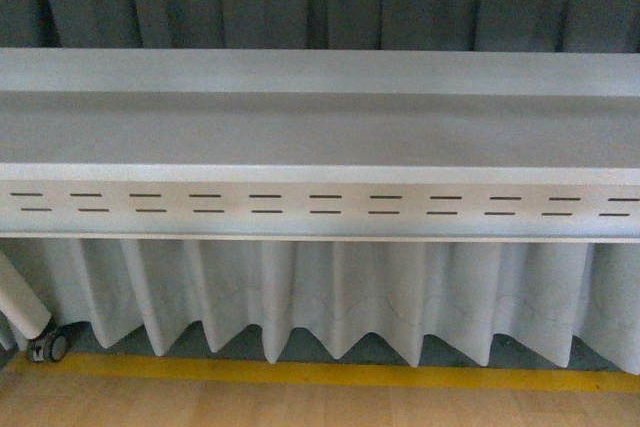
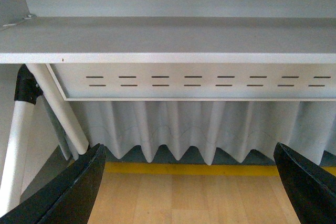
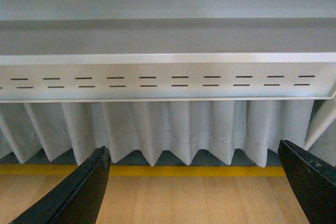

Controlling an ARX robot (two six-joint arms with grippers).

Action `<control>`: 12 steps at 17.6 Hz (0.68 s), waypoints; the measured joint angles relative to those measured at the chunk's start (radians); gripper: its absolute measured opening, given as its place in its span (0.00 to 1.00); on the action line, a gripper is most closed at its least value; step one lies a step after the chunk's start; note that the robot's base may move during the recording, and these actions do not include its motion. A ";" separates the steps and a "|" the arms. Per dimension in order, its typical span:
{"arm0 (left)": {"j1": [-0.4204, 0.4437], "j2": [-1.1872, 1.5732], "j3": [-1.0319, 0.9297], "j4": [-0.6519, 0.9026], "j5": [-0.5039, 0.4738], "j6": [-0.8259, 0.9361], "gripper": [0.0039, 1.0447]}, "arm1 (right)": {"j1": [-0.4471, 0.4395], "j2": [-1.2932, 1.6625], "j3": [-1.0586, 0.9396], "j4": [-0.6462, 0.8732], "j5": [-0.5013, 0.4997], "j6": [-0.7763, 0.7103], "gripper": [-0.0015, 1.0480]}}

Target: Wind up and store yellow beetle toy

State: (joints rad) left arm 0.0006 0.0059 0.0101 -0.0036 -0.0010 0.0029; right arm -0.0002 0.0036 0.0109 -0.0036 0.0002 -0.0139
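We face the long edge of a grey worktop (image 1: 320, 132), with a slotted panel (image 1: 320, 204) under it and a pleated curtain (image 1: 330, 297) hanging to the floor. The beetle toy shows in none of the three views, so we cannot say where it is. The left claw (image 2: 188, 153) and right claw (image 3: 192, 149) are both spread wide and hold nothing, low before the worktop edge. We judge that a blind lift could strike that edge, or knock the unseen toy off.
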 joint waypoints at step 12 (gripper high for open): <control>0.000 0.000 0.000 0.000 0.001 0.000 0.94 | 0.000 0.000 0.000 0.000 0.000 0.000 0.94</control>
State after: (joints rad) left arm 0.0006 0.0059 0.0097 -0.0036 -0.0002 0.0032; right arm -0.0002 0.0032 0.0109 -0.0040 0.0002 -0.0135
